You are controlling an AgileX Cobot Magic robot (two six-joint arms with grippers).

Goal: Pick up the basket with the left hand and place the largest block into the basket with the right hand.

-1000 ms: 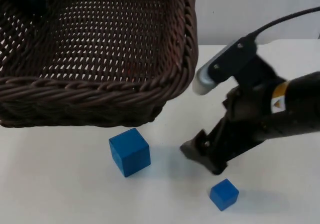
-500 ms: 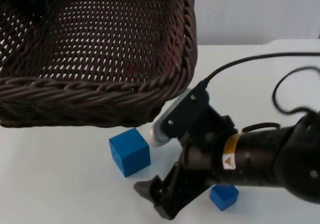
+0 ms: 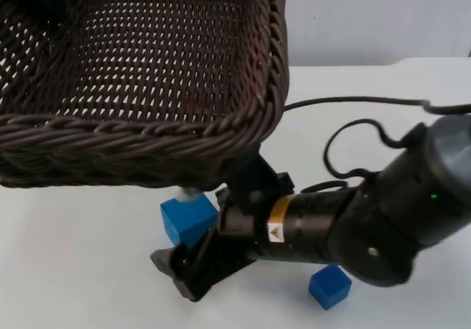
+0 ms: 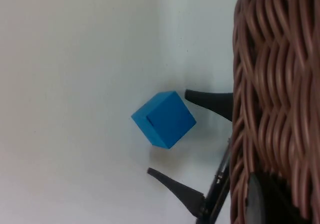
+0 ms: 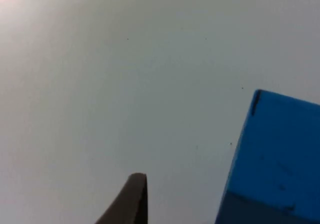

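Down at the white surface [image 3: 88, 270], the right end effector [image 4: 175, 134] is spread open, its fingers either side of the large blue cube [image 4: 164, 119]. A smaller blue cube [image 3: 329, 285] lies to the lower right of it, below the arm. Overhead hangs the dark brown woven wicker basket [image 3: 140, 134]; the left end effector's grip on it cannot be made out. A grey partition wall [image 3: 375, 20] backs the surface.

The white surface [image 3: 88, 270] carries a large blue block [image 3: 185, 217] at lower centre and a small blue block [image 3: 329, 285] at lower right.
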